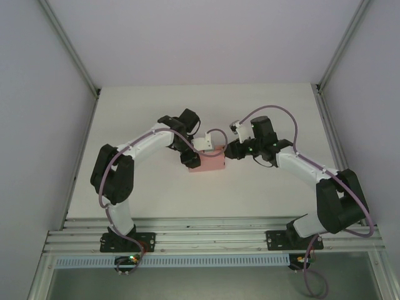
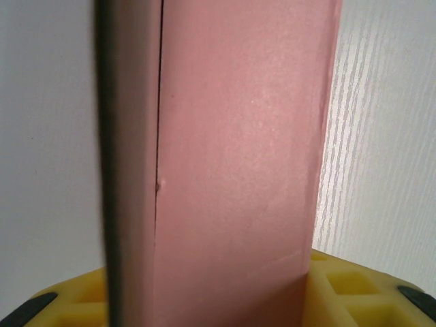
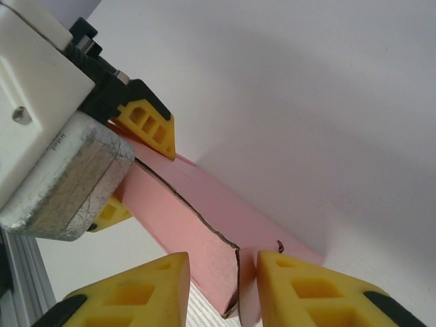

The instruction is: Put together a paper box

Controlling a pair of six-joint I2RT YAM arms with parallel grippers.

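The pale pink paper box (image 1: pixel 209 164) sits mid-frame in the top view on the white table (image 1: pixel 150 112), its left end clamped in the left pincer (image 1: pixel 191 157), the right pincer (image 3: pixel 223 279) narrow around its right edge, grip unclear.

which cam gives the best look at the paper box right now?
Right wrist: the paper box runs lengthwise through the frame, with its flap seam and near end visible. Top external shows it small and partly covered. Left wrist sits close against one pink face, with the edges cropped.
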